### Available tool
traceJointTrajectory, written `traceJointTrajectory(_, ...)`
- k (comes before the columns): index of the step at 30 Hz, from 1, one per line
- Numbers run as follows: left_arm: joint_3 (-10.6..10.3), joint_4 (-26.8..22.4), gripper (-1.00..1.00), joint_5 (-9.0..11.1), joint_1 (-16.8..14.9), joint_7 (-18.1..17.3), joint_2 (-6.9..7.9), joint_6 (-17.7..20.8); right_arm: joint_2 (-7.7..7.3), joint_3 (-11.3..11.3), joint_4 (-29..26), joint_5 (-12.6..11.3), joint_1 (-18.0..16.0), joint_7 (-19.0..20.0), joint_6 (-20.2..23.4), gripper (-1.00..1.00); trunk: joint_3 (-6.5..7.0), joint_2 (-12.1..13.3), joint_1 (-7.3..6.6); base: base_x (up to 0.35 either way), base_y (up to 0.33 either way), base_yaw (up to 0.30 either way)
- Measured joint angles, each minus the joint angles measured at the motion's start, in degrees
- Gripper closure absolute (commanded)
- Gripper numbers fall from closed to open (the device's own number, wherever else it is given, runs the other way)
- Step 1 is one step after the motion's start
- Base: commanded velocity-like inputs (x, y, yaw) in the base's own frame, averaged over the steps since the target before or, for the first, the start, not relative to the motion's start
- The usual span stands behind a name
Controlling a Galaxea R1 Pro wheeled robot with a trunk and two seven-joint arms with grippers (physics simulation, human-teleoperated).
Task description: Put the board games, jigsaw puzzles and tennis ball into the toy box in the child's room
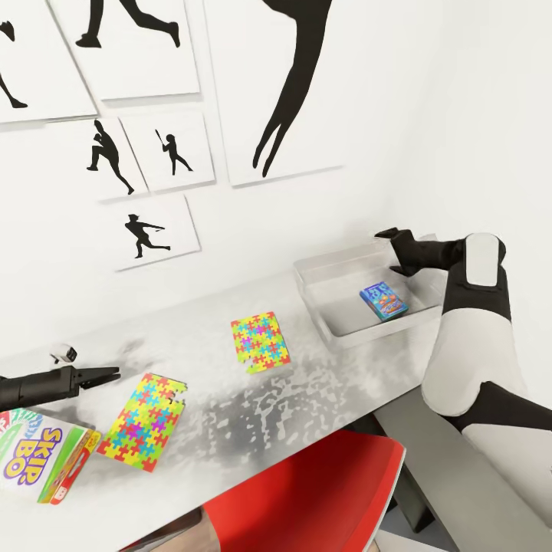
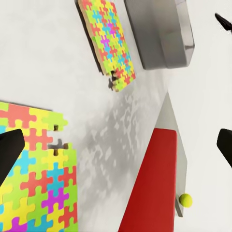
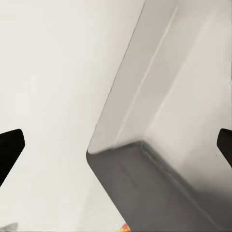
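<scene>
The light grey toy box [image 1: 337, 322] stands on the table [image 1: 230, 414] at the right, with a blue board game [image 1: 383, 300] lying inside it. My right gripper [image 1: 392, 249] hovers open over the box's far rim [image 3: 145, 145], holding nothing. One jigsaw puzzle [image 1: 259, 341] lies mid-table and a second [image 1: 146, 424] lies nearer the left. Open and empty, my left gripper [image 1: 107, 376] hangs just above that second puzzle [image 2: 34, 179]. A white Skip-Bo board game [image 1: 38, 456] sits at the table's front left. The tennis ball [image 2: 185, 200] shows beyond the table edge beside the chair; I cannot tell what it rests on.
A red chair [image 1: 322, 491] is tucked under the table's front edge. The white wall with black sports silhouette prints [image 1: 153, 230] runs right behind the table. A darker lower desk section [image 1: 460, 475] lies under my right arm.
</scene>
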Motion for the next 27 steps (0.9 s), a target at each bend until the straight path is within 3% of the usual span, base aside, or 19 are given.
traceJointTrajectory(7,-0.01,-0.48,-1.00,0.03,0.00,0.00,0.02,0.17,-0.07,2.58,-7.60,-7.95,2.21,-0.01,0.72,-1.00,0.05,0.00,0.00,0.000,0.000,0.000)
traceJointTrajectory(8,0.00,-0.53,-1.00,0.04,0.00,0.00,0.04,0.17,-0.18,4.17,-9.49,-10.66,3.52,-0.01,0.70,-1.00,0.11,0.00,0.00,0.000,0.000,0.000)
traceJointTrajectory(9,0.00,-0.53,-1.00,0.03,0.00,0.00,0.04,0.17,-0.18,4.22,-9.55,-10.67,3.57,-0.01,0.72,-1.00,0.16,0.00,0.00,0.000,0.000,0.000)
traceJointTrajectory(16,0.04,-0.61,-1.00,0.05,0.00,0.00,0.24,0.14,-0.57,9.78,-15.61,-21.69,9.34,0.02,0.70,-1.00,0.69,0.00,0.00,0.000,0.000,0.000)
traceJointTrajectory(21,0.06,-0.62,-1.00,0.05,0.00,0.00,0.39,0.13,-0.84,12.10,-20.24,-30.06,14.60,0.01,0.72,-1.00,1.13,0.00,0.00,0.000,0.000,0.000)
traceJointTrajectory(27,0.05,-0.62,-1.00,0.06,0.00,0.00,0.43,0.08,-0.94,12.84,-24.49,-34.01,19.12,0.35,0.72,-1.00,1.69,0.00,0.01,-0.024,0.000,0.000)
